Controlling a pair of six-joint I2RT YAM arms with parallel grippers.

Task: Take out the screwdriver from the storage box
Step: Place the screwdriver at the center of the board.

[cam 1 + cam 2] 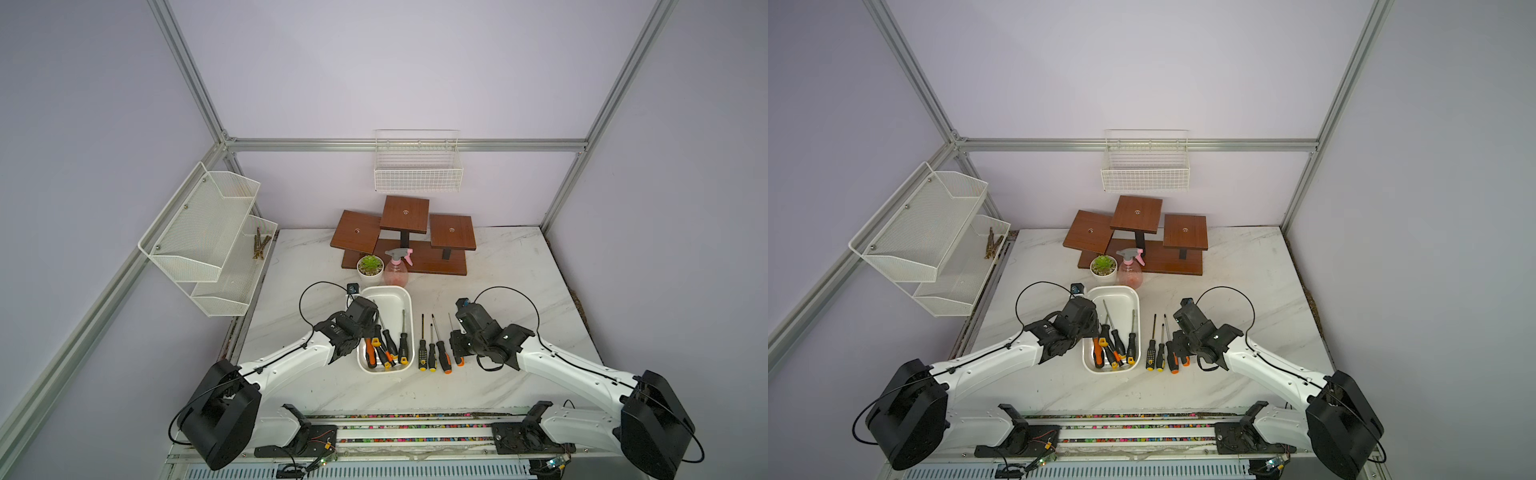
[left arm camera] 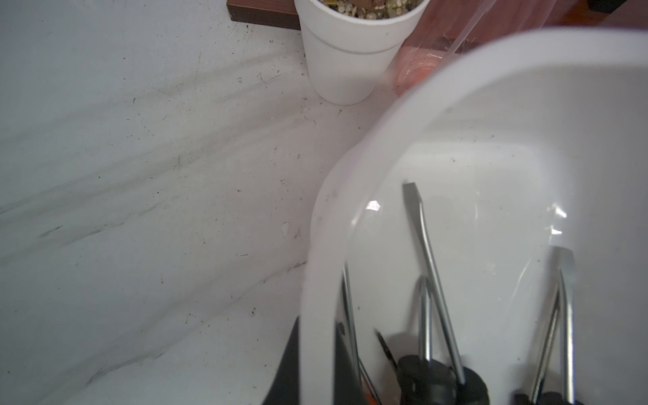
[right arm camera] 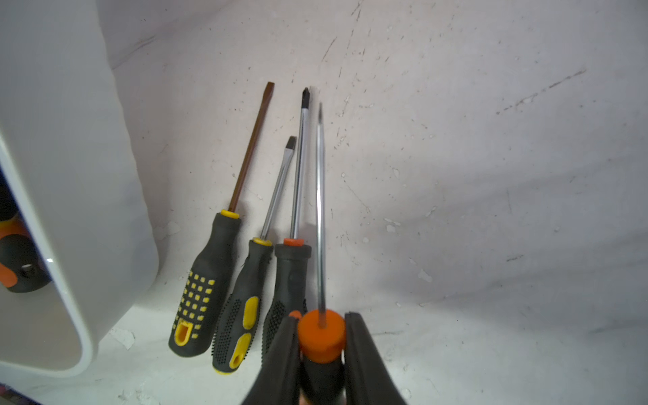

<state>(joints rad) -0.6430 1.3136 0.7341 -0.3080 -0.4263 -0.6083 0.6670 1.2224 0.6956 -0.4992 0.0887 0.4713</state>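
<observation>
Beside the storage box [image 3: 87, 175] (outside it), the right hand [image 3: 322, 317] clamps the screwdriver [image 3: 320, 228].

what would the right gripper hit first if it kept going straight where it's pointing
Can't be told for sure: the right gripper, holding a screwdriver, has bare table ahead of it, but depth is hard to judge, so what it would hit first is unclear.

White storage box [image 1: 390, 301]; orange-black screwdriver [image 3: 321, 342]; marbled table [image 1: 519, 270].
</observation>
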